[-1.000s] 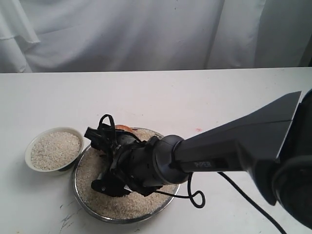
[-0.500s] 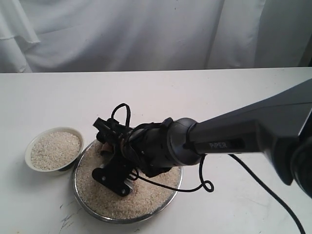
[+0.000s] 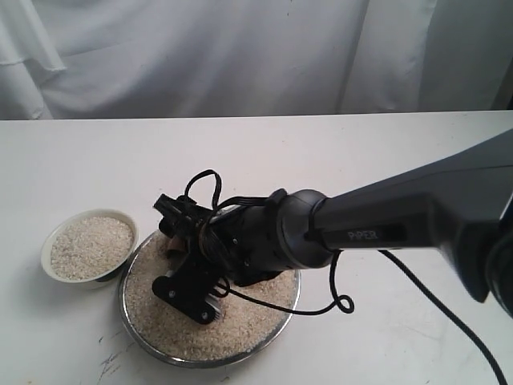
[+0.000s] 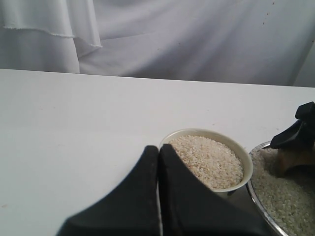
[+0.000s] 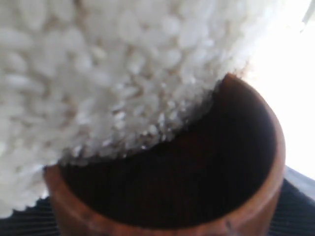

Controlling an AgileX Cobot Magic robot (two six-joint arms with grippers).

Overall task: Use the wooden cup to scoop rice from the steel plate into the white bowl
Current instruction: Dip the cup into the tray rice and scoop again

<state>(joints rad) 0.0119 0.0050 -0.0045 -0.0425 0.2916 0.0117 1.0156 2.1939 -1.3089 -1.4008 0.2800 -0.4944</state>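
Note:
The steel plate (image 3: 126, 314) holds a wide bed of rice (image 3: 240, 325). My right gripper (image 3: 175, 228) hangs over the plate's far left part, shut on the wooden cup (image 3: 171, 245), which lies tipped with its mouth pushed into the grains. In the right wrist view the cup's reddish rim (image 5: 276, 162) and dark inside fill the frame, with rice (image 5: 123, 73) heaped against the mouth. The white bowl (image 3: 48, 241), full of rice, stands just left of the plate. The left gripper (image 4: 158, 160) is shut on nothing, held up over the table some way off from the bowl (image 4: 247, 164); the exterior view does not show it.
The right arm (image 3: 377, 228) slants across the plate from the right, and its black cable (image 3: 333, 305) loops down onto the table beside the plate. A white curtain (image 3: 240, 48) hangs behind the white table (image 3: 337, 160).
The right wrist has turned a little, keeping the cup about where it was in the rice. Over the last half second it barely moved.

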